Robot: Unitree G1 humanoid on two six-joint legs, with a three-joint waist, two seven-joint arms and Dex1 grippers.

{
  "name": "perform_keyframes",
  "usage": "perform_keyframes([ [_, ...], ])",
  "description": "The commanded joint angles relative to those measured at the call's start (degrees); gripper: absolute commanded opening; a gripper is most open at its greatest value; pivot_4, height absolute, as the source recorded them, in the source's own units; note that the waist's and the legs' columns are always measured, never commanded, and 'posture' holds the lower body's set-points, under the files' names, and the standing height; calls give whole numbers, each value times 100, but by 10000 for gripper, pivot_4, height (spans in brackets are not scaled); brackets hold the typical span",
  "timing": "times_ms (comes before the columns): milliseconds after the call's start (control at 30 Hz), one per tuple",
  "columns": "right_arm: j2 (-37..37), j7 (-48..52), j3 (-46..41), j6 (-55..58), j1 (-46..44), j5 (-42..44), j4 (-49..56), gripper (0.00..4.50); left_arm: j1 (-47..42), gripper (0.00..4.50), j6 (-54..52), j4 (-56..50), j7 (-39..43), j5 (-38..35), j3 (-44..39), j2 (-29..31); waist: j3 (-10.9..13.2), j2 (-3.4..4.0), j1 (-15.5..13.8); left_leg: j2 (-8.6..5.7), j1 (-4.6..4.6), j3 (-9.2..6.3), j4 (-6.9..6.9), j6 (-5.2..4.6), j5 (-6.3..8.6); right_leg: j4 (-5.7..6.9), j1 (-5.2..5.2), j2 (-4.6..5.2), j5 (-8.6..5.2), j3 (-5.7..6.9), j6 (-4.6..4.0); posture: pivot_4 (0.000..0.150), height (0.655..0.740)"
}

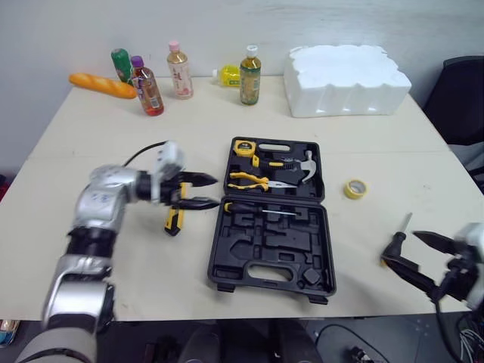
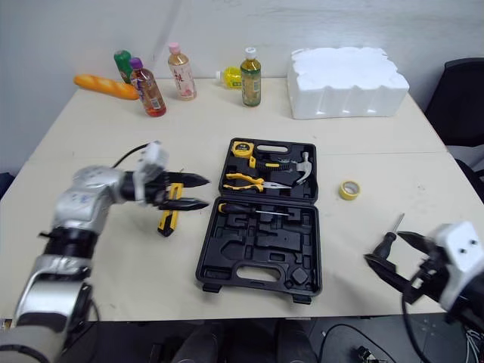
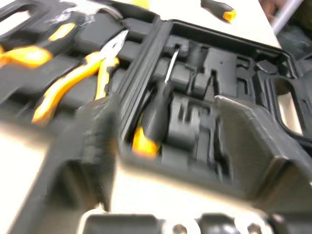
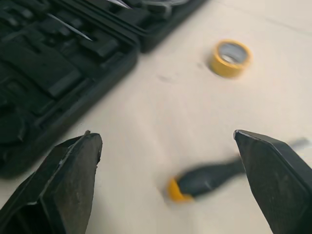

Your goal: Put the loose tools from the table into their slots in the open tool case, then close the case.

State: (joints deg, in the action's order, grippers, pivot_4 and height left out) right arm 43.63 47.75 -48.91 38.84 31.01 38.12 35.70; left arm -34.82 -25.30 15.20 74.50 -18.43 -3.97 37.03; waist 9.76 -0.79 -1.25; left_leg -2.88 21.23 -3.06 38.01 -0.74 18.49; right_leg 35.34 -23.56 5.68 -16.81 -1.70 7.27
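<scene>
we saw a pale table with an open black tool case lying flat at its middle, lid half on the far side. in the lid sat a yellow tape measure, yellow-handled pliers and a hammer. a stowed screwdriver lay along the far edge of the near half, whose other slots were empty.

the left gripper hovered at the case's left edge, its two black fingers partly apart and holding nothing. just beneath it, on the table left of the case, lay a yellow and black utility knife.

the right gripper was low at the near right of the table, its fingers spread wide and empty. a loose screwdriver with a black handle lay on the table between them, touched by neither. a yellow tape roll rested to the right of the case, beyond that screwdriver.

along the far edge stood drink bottles, a baguette at the left, and a white foam block at the right.
</scene>
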Motion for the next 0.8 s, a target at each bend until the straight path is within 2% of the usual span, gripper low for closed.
perform_keyframes([
  [33,-59,344,-838,-120,391,76,-298,45000,605,43869,-385,-499,-539,-359,-873,414,4,0,-9,2,-2,0,-1,-1,3,0,0,0,0,-2,-1,1500,7383],
  [67,-55,416,-966,-151,466,72,-407,45000,758,43869,-464,-629,-642,-424,-995,488,9,-4,-12,6,-2,0,-1,1,5,0,1,-3,-1,-1,-2,1500,7383],
  [200,7,640,-1659,-463,883,-320,-1418,45000,1805,43869,-145,344,-1191,-176,-2158,1366,19,0,-4,13,-12,0,-4,6,7,-2,8,-2,-1,-2,-14,1500,7383],
  [367,124,798,-1790,-799,925,-503,-2070,45000,2141,43869,117,950,-1600,-131,-2561,1725,25,13,-15,23,-20,6,-19,10,10,-17,12,2,-3,0,-32,1500,7383],
  [500,233,813,-1588,-959,721,-599,-2305,45000,2182,43869,280,1155,-1909,-72,-2562,1761,26,14,-14,26,-18,8,-31,9,8,-36,13,4,4,0,-36,1500,7383],
  [700,128,466,-1426,-637,475,-471,-1898,45000,2214,43869,254,610,-1486,-296,-2302,1785,25,13,-8,26,-18,13,-74,15,6,-55,-2,4,5,0,-35,1500,7383],
  [800,-204,-144,-1297,37,330,33,-965,45000,2127,43869,-152,-152,-865,-689,-1987,1887,25,13,-5,37,-13,12,-90,29,6,-60,-13,-10,1,2,-41,1500,7383],
])
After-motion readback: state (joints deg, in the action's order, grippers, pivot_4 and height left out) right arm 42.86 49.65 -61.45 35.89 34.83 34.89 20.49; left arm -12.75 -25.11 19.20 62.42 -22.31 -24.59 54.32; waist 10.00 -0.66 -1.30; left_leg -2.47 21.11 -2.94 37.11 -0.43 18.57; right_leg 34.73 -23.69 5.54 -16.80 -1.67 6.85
